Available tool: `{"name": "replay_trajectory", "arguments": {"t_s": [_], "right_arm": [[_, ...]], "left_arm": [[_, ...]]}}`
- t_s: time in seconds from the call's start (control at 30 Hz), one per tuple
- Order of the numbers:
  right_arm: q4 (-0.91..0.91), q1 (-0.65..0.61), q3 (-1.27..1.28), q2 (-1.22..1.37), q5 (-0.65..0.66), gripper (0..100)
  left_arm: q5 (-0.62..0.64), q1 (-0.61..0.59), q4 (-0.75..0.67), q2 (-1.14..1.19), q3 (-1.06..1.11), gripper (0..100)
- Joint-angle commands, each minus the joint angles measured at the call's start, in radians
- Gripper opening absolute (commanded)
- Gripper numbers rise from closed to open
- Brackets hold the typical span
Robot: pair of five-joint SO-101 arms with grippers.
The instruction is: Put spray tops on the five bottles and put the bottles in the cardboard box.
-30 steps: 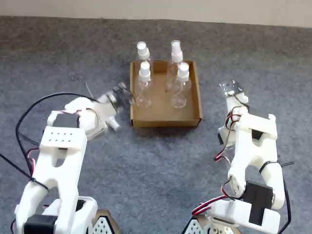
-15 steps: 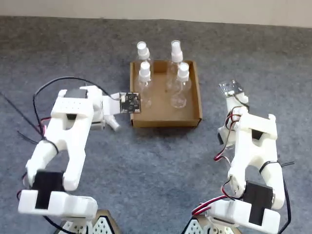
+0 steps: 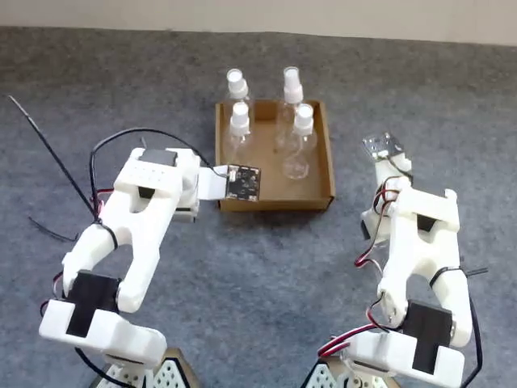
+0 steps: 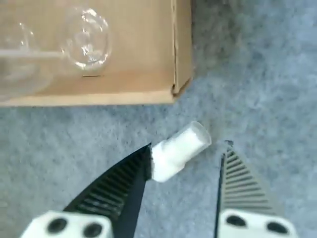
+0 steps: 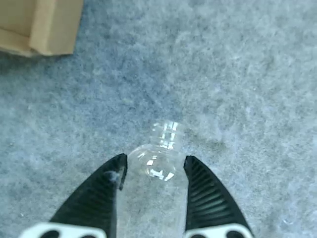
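Nearest me, the left arm (image 3: 129, 234) and the right arm (image 3: 420, 242) rise from the near edge of the grey carpeted tabletop (image 3: 266, 283).

The right gripper (image 5: 153, 168) is clenched on a clear plastic bottle (image 5: 161, 148) with a bare, open neck. Both black fingers press against its sides, and the neck pokes out past the fingertips over the grey surface. From above, I see that gripper (image 3: 386, 153) toward the right edge, apart from the right wall of the brown cardboard box (image 3: 275, 200).

The left gripper (image 4: 188, 147) is about half open just off the box's near left corner (image 4: 181, 87). A white plastic spray top (image 4: 178, 148) sits tilted between its fingers, touching 1 finger and apart from the other. I cannot tell whether it rests on the tabletop.

Farther out, the box sits midway between the left and right edges, toward the far edge. Inside it stand 4 clear bottles (image 3: 240, 149), each upright with a white spray top fitted. 2 are in the nearer row and 2 in the row behind, close together.
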Motion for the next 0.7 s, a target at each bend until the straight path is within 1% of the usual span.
{"name": "replay_trajectory", "arguments": {"t_s": [0.0, 0.17, 0.27, 0.4, 0.47, 0.67], "right_arm": [[-0.005, -0.007, 0.024, 0.012, -0.005, 0.5], [-0.005, -0.007, 0.024, 0.010, -0.005, 0.5], [-0.005, -0.005, 0.024, 0.007, -0.005, 0.5], [-0.005, -0.005, 0.024, 0.004, -0.005, 0.5], [-0.005, -0.004, 0.022, 0.004, -0.005, 0.5], [-0.005, -0.007, 0.022, 0.004, -0.008, 0.5]], "left_arm": [[-0.167, 0.007, -0.006, -0.004, -0.005, 20], [-0.167, 0.005, -0.124, -0.005, 0.102, 21], [-0.167, 0.005, -0.164, -0.005, 0.136, 21], [-0.164, -0.001, -0.164, -0.005, 0.142, 20], [-0.163, -0.024, -0.163, -0.007, 0.142, 20], [-0.163, -0.093, -0.161, -0.007, 0.142, 13]]}}
